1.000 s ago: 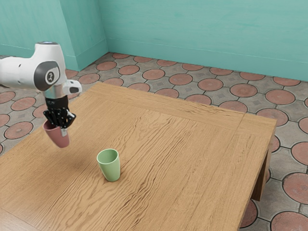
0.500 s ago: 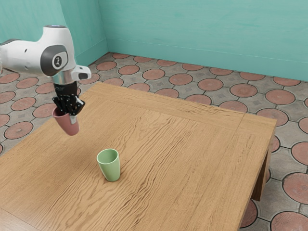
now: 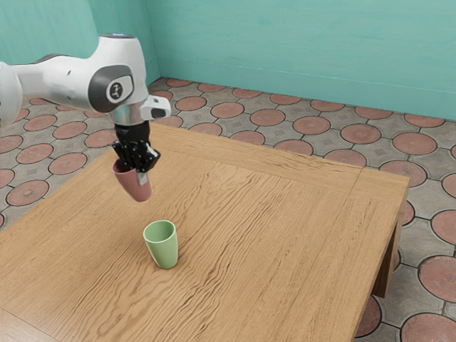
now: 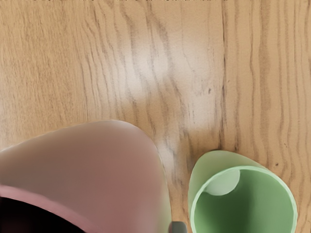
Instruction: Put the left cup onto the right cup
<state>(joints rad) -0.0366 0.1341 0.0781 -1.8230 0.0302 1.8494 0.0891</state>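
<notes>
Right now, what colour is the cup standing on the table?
Light green; the tapered cup shows best in the exterior view.

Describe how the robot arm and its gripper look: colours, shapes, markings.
The white rounded-shell robot arm is built of thick, smooth tubular links. A dark grey round joint cap on its side carries a small white mark. Under it, a short silvery grey wrist section sits beside a small white hand block. Below that comes the black two-finger gripper, which is angular and boxy.
</notes>
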